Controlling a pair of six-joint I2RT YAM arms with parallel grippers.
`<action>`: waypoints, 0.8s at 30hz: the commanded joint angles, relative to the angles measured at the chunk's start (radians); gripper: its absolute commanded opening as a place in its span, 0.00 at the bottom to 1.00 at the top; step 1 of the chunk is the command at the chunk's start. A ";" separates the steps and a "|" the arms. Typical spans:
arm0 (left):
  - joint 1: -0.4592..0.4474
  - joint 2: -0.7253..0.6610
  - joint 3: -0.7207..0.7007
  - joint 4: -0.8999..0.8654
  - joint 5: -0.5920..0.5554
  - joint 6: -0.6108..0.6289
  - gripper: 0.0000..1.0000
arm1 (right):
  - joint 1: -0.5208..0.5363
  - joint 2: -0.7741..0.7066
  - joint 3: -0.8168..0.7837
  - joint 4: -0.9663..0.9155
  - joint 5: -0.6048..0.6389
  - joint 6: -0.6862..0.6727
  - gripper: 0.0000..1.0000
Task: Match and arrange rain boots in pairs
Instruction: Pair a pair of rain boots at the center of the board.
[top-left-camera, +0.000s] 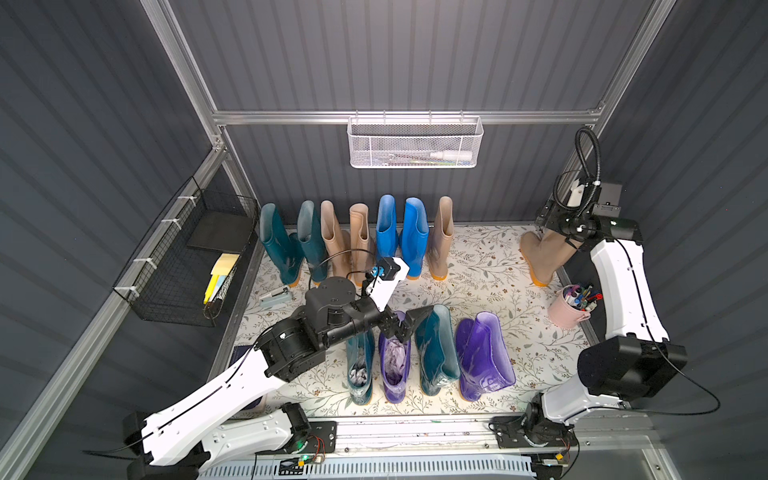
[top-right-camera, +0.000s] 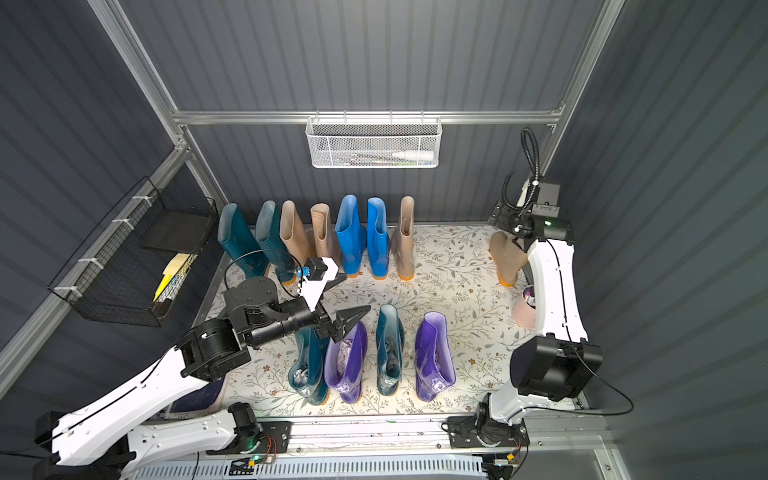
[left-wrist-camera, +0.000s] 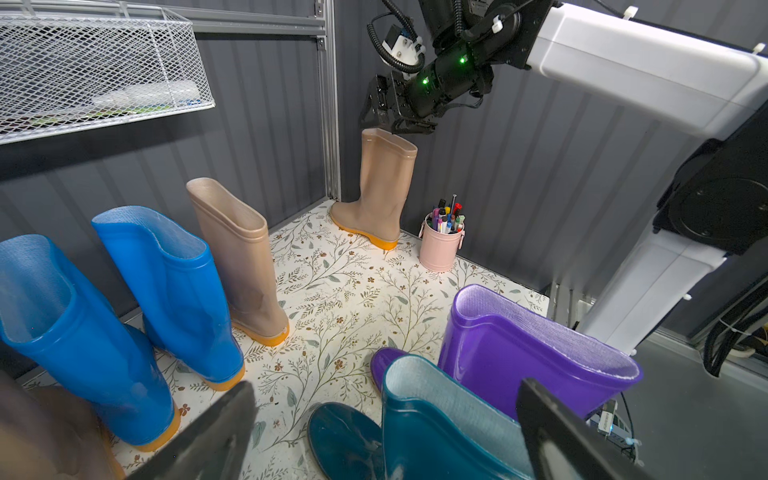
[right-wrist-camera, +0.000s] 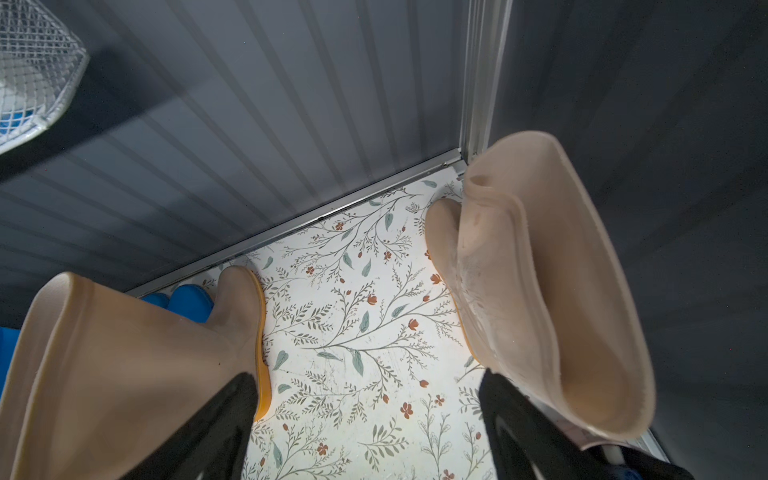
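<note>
Twelve rain boots stand on your floral tabletop. Seven of them line the back edge: a dark teal pair, a beige pair, a bright blue pair and a single beige boot. A fourth beige boot stands alone in the back right corner, near a pink pen cup by the right edge.

Your right gripper hangs just above that corner boot's cuff, jaws apart and clamped on nothing. In the right wrist view one finger sits just beside the cuff, and you cannot tell whether they touch.

Four boots alternate near the front edge: a teal boot, a purple boot, a second teal boot and a second purple boot. Your left gripper hovers over the purple boot and the second teal boot, jaws spread wide and empty.
</note>
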 joint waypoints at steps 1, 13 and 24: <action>-0.001 -0.027 -0.008 -0.016 -0.004 -0.015 0.99 | -0.013 -0.001 -0.021 0.023 0.059 0.015 0.87; -0.001 -0.018 -0.001 -0.022 0.007 -0.010 0.99 | -0.075 -0.105 -0.105 0.028 0.145 -0.009 0.92; -0.001 -0.021 -0.034 0.005 0.004 -0.022 0.99 | -0.133 -0.104 -0.120 0.037 0.128 -0.034 0.99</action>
